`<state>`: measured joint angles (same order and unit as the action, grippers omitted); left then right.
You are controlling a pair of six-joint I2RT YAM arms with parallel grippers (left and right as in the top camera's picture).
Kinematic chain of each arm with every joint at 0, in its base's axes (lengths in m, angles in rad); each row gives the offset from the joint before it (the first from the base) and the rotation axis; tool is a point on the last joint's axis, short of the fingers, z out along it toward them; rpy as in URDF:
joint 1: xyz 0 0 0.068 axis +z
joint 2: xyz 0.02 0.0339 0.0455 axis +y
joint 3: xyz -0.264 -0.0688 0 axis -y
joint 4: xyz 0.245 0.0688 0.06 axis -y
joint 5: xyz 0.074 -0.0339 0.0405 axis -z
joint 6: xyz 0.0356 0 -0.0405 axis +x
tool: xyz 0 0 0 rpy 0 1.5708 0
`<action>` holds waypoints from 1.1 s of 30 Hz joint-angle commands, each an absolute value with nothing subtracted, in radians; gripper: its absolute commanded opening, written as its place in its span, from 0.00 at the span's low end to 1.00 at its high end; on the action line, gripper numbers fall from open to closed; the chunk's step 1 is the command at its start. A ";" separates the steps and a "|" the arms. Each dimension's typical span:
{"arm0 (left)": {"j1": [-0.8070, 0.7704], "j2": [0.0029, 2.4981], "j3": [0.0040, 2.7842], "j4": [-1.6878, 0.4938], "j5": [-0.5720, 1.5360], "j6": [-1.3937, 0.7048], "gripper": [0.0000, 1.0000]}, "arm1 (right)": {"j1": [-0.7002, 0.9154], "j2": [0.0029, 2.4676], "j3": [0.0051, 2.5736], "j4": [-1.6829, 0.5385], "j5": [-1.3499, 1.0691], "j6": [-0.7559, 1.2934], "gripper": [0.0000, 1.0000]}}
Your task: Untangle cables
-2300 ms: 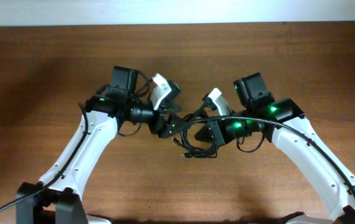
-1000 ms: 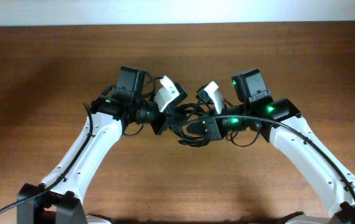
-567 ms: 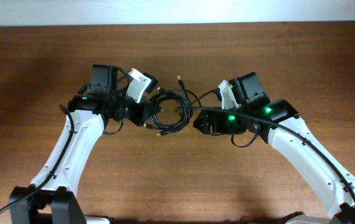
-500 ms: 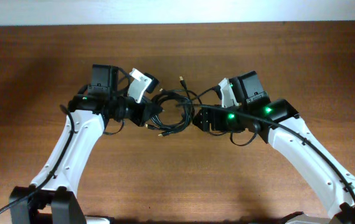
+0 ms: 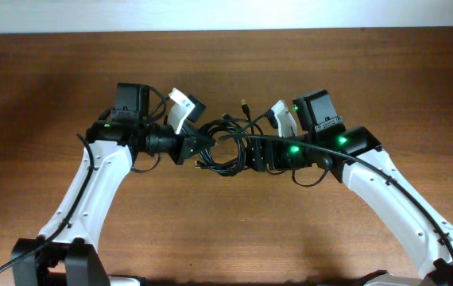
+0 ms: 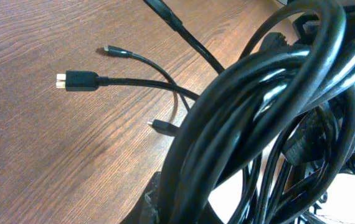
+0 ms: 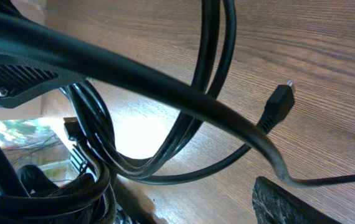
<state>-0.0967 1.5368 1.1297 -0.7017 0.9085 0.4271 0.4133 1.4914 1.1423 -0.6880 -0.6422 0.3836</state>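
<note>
Clamping cables (image 5: 225,152), left gripper (image 5: 199,145) half buried; right gripper (image 5: 252,155) state unclear, fingers hidden.

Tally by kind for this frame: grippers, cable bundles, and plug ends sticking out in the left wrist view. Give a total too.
Grippers: 2 (left gripper, right gripper)
Cable bundles: 1, the cables
Plug ends: 3
Total: 6

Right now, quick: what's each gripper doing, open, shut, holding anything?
Left gripper: shut on the cables.
Right gripper: open, fingers wide apart, cable strands passing between them, nothing clamped.
</note>
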 commanded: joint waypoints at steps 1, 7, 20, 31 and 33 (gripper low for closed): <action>-0.097 1.524 1.126 -0.693 0.915 0.447 0.00 | 0.413 1.479 1.148 -0.691 -0.788 0.276 0.80; -0.111 1.524 1.126 -0.704 0.913 0.447 0.00 | 0.422 1.480 1.148 -0.646 -0.730 0.284 0.80; -0.174 1.524 1.126 -0.709 0.784 0.488 0.00 | 0.406 1.479 1.148 -0.962 0.059 0.742 0.80; -0.174 1.524 1.126 -0.705 0.669 0.484 0.00 | 0.341 1.479 1.148 -0.938 -0.348 0.388 0.80; -0.174 1.524 1.126 -0.696 0.668 0.453 0.00 | 0.341 1.479 1.148 -0.887 -0.609 0.208 0.79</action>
<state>-0.1818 1.5368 1.1286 -0.7097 0.6571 0.4717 0.3401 1.4895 1.1454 -0.9092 -0.3046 0.4343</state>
